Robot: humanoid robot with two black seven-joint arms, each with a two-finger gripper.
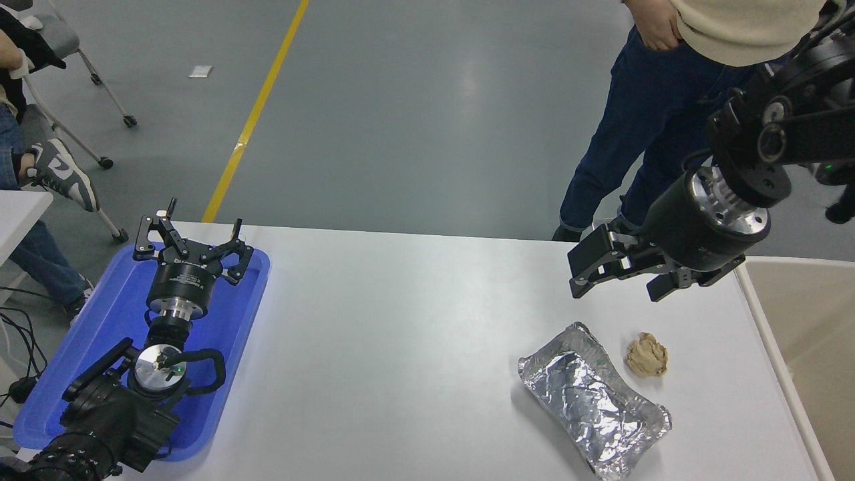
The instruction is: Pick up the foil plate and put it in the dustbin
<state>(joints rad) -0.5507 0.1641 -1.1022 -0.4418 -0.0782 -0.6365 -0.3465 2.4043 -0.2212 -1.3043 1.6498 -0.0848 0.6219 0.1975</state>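
The foil plate (593, 399) lies on the white table (401, 347) at the front right, crinkled and silver, with its long side running diagonally. My right gripper (611, 284) hangs above the table, up and slightly right of the plate's far end, open and empty, with its fingers pointing down. The beige dustbin (808, 347) stands at the table's right edge; only its left rim and inner wall show. My left gripper (194, 230) is parked open over the blue tray at the lower left.
A crumpled tan paper ball (646, 355) lies just right of the plate's far end. A flat blue tray (234, 321) sits at the table's left. A person in jeans (641, 113) stands at the far right side. Another person sits at the far left.
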